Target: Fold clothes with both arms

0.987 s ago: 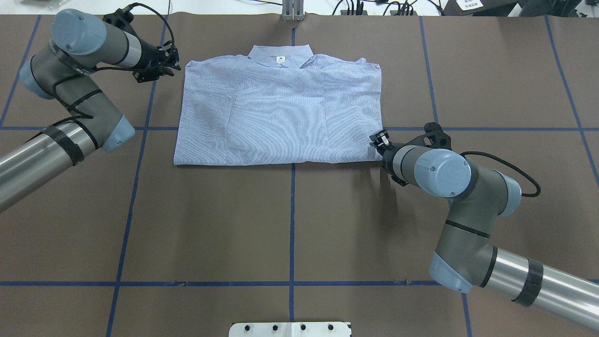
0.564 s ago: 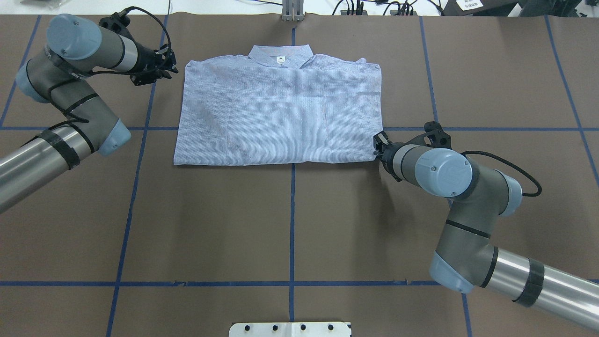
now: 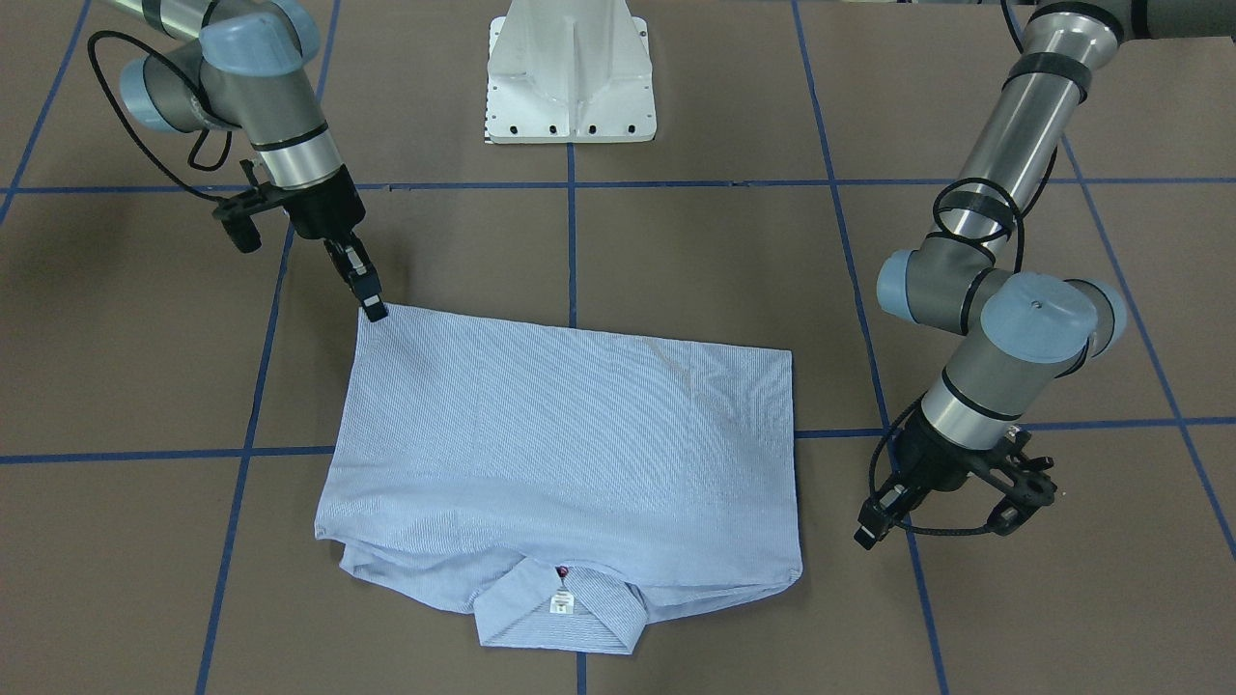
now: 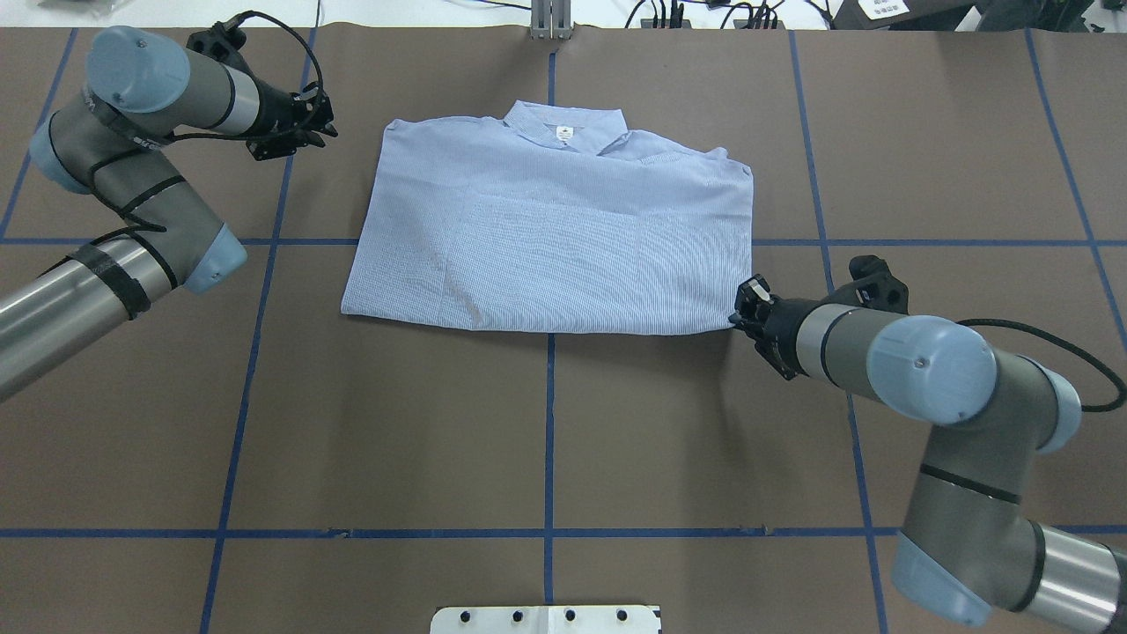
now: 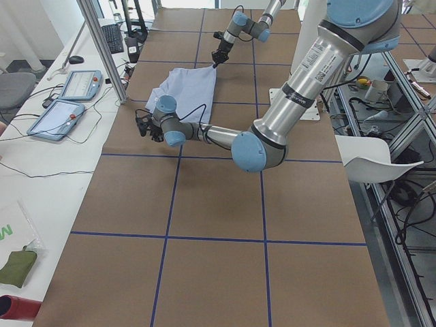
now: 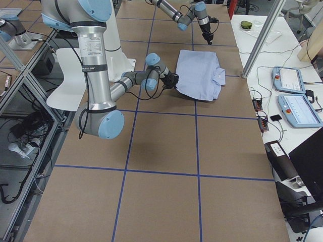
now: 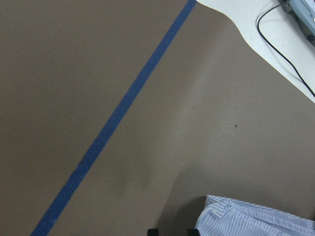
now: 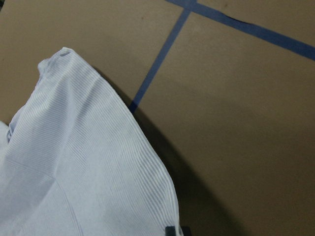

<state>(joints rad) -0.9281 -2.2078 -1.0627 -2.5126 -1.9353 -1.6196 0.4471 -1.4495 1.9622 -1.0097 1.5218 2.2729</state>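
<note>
The light blue striped shirt lies folded on the brown table, collar and white neck label at the far edge. It also shows in the front view. My right gripper is shut on the shirt's near right corner, low over the table; the front view shows the pinch, and the right wrist view shows the cloth running to the fingertips. My left gripper hovers left of the far left shoulder corner, apart from it, fingertips a small gap apart and empty. The left wrist view shows that corner.
The table is marked with blue tape lines. The white pedestal base stands at the robot's edge. A metal post and cables sit at the far edge. Tablets lie on a side table beyond it.
My right gripper closed on the shirt's near right corner and drew it toward the robot and slightly right; the whole shirt slid right and turned a little. The left arm barely moved.
</note>
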